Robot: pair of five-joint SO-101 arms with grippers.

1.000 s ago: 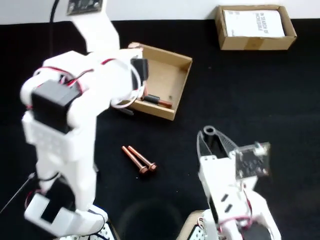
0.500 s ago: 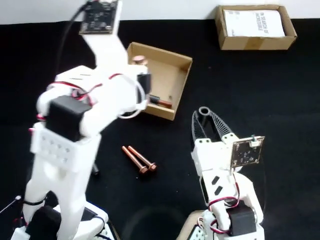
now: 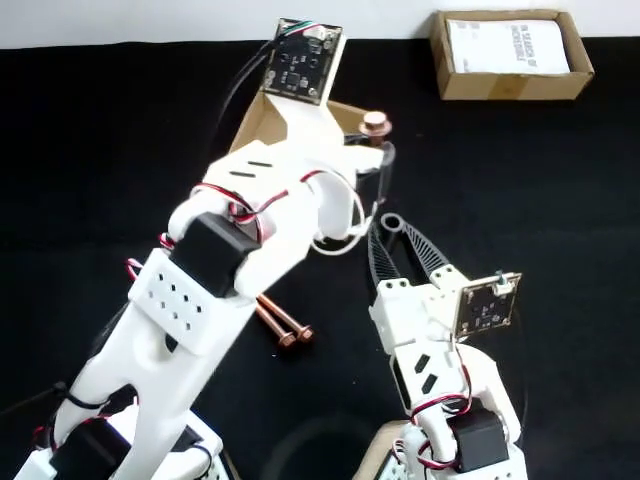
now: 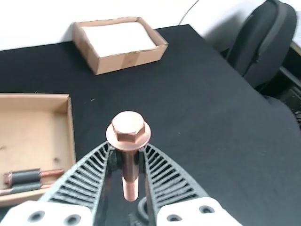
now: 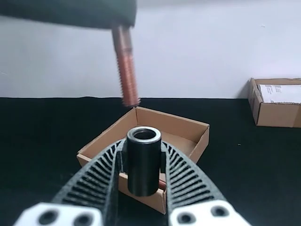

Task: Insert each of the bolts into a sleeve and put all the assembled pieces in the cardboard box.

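left claw (image 4: 128,153) moved sideways – ribbed, gripping hex-headed copper bolt (image 4: 128,133)

The left arm (image 3: 200,300) is wearing a white plastic shell, with a black servo block (image 3: 215,252) showing at a joint and a grid of small round holes (image 3: 176,300) dotting one plate. Red, black and white wires (image 3: 228,192) are looping along it, and a dark circuit board (image 3: 300,68) is sitting on its wrist. The right arm (image 3: 435,335) is showing the same white shell, two black slots (image 3: 421,360) and another board (image 3: 487,305). Its fingers (image 5: 184,180) are showing black ribbed lattices on white bases with screw holes (image 5: 186,217).
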